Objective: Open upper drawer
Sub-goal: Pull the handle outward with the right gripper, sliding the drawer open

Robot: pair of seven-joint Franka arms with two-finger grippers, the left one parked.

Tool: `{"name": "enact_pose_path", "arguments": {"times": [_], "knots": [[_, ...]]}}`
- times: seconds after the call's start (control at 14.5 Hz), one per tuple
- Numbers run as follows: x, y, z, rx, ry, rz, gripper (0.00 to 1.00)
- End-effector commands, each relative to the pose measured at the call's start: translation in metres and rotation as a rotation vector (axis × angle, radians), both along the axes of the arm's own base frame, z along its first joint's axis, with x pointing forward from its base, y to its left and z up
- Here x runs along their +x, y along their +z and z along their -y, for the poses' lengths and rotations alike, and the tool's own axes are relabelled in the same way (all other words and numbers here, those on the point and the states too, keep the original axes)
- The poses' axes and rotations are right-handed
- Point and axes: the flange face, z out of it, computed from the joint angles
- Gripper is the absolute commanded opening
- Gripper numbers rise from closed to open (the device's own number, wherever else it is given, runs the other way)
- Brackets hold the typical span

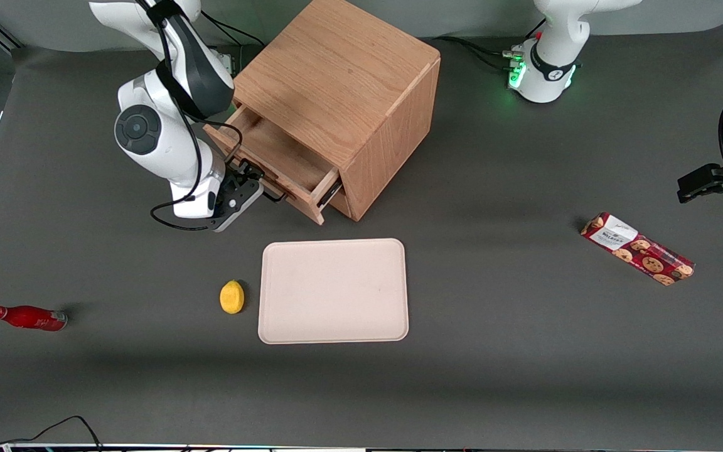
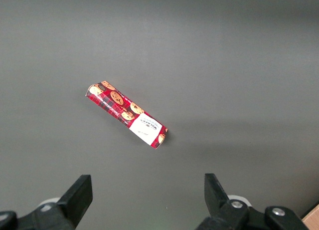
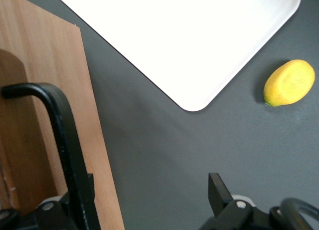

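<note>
upper drawer [image 1: 277, 164]: you are looking at it partly drawn out of the oak cabinet [image 1: 349, 94], its shallow light-wood interior showing, on the side toward the working arm's end of the table.
gripper [image 1: 255, 187]: you are seeing it right at the drawer front, at the thin black wire handle [image 1: 273, 194]; in the right wrist view the handle [image 3: 60, 135] is lying just beside one finger while the second finger [image 3: 219, 192] is standing well apart, so the fingers are spread wide, not clamped.
progress: you are seeing the drawer out by a good part of its depth, its slide rail [image 1: 330, 193] exposed; I judge the task mostly done, with only the last of the travel, or letting go, remaining.
facing: the drawer front is pointing diagonally out of the cabinet, toward the front camera and the working arm's end.
long axis: the front panel is running crosswise to that pull line; the handle follows it.
surroundings: the tray [image 1: 334, 291] and the lemon [image 1: 231, 296] are lying nearer the camera, apart from the drawer.
</note>
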Motion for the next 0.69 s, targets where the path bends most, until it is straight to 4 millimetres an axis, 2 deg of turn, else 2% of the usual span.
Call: {"name": "enact_pose_path", "arguments": {"times": [0.0, 0.48, 0.62], "knots": [[0.008, -0.005, 0.009, -0.017, 0.011, 0.02, 1.0], [0.034, -0.014, 0.036, -0.041, -0.017, 0.027, 1.0], [0.04, -0.019, 0.037, -0.041, -0.018, 0.023, 1.0]]}}
